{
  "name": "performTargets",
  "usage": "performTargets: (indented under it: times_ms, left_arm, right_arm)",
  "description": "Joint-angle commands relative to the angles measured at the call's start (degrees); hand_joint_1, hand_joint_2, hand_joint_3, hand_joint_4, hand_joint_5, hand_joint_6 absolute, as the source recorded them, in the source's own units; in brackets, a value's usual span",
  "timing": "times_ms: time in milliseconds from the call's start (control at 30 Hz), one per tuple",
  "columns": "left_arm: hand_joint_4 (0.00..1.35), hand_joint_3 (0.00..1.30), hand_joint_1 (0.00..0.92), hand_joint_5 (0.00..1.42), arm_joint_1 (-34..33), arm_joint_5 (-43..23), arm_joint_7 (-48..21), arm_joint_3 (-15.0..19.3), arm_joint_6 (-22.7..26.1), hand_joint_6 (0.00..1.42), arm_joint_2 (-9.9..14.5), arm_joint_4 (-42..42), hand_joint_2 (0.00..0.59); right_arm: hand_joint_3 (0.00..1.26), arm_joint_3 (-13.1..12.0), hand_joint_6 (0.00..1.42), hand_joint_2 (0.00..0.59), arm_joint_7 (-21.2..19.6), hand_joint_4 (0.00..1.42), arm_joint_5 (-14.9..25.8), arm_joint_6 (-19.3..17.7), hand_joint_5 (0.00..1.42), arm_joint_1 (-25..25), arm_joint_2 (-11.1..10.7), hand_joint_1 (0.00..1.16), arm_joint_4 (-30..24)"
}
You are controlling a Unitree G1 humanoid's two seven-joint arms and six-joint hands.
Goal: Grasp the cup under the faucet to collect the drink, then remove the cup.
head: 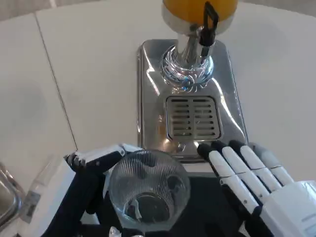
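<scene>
A clear ribbed glass cup [148, 190] stands upright at the bottom centre, in front of the dispenser's steel base [148, 98]. My left hand [91, 170] holds it, fingers wrapped around its left and far side. My right hand [252, 177] lies just right of the cup, fingers stretched out and apart, reaching toward the base's front edge without touching the cup. The drip grate [192, 117] lies bare beyond the cup. Above it is the faucet with its black lever [208, 24], under the orange drink tank [200, 7].
The white table [74, 74] spreads to both sides of the dispenser, with a seam running down the left. A shiny metal object [6, 195] shows at the lower left edge.
</scene>
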Motion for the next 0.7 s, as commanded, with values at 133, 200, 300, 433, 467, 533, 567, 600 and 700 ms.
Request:
performTargets:
  times_ms: [133, 200, 300, 433, 467, 533, 567, 600, 700]
  left_arm:
    - [1.08, 1.21, 0.658, 1.41, -6.2, 2.0, 3.1, 0.4, 4.2, 1.42, -2.3, 3.8, 0.0]
    - [1.08, 1.21, 0.659, 1.41, -8.8, 2.6, 3.7, -0.3, 5.7, 1.42, -3.1, 5.4, 0.0]
    - [1.08, 1.22, 0.659, 1.41, -12.4, 4.3, 4.9, -1.7, 6.9, 1.42, -3.9, 7.8, 0.0]
    - [1.08, 1.22, 0.659, 1.41, -17.0, 6.3, 6.5, -4.0, 7.9, 1.42, -4.7, 11.4, 0.0]
    - [1.08, 1.22, 0.659, 1.41, -18.4, 6.9, 6.9, -4.8, 8.2, 1.42, -5.1, 12.6, 0.0]
    - [1.08, 1.22, 0.659, 1.41, -21.0, 8.0, 7.9, -6.3, 8.8, 1.42, -5.8, 14.8, 0.0]
    - [1.08, 1.22, 0.659, 1.41, -21.8, 8.4, 8.4, -6.9, 9.0, 1.42, -6.0, 15.6, 0.0]
    - [1.08, 1.22, 0.659, 1.41, -22.7, 8.9, 9.0, -7.5, 9.2, 1.42, -6.2, 16.5, 0.0]
    - [1.07, 1.22, 0.659, 1.39, -26.6, 10.7, 11.4, -10.0, 10.4, 1.42, -7.6, 21.1, 0.0]
  right_arm:
    - [0.0, -3.8, 0.0, 0.586, 1.0, 0.0, 2.4, 2.9, 0.0, -0.3, -0.4, 0.18, -1.9]
    - [0.0, -3.8, 0.0, 0.584, 1.6, 0.0, 2.8, 3.5, 0.0, -0.8, -0.5, 0.18, -2.2]
    - [0.0, -3.5, 0.0, 0.582, 2.6, 0.0, 3.2, 3.9, 0.0, -1.6, -0.7, 0.19, -2.7]
    - [0.0, -3.3, 0.0, 0.578, 3.4, 0.0, 3.6, 4.2, 0.0, -1.9, -0.7, 0.19, -3.3]
    - [0.0, -3.4, 0.0, 0.578, 3.5, 0.0, 3.7, 4.3, 0.0, -1.9, -0.7, 0.19, -3.5]
    - [0.0, -3.8, 0.0, 0.577, 3.5, 0.0, 4.0, 4.3, 0.0, -1.6, -0.8, 0.19, -3.6]
    - [0.0, -4.0, 0.0, 0.577, 3.4, 0.0, 4.2, 4.3, 0.0, -1.3, -0.8, 0.19, -3.7]
    - [0.0, -4.3, 0.0, 0.576, 3.4, 0.0, 4.3, 4.2, 0.0, -1.0, -0.8, 0.19, -3.7]
    - [0.0, -4.4, 0.0, 0.577, 3.3, 0.0, 4.3, 4.0, 0.0, -0.6, -0.7, 0.19, -3.5]
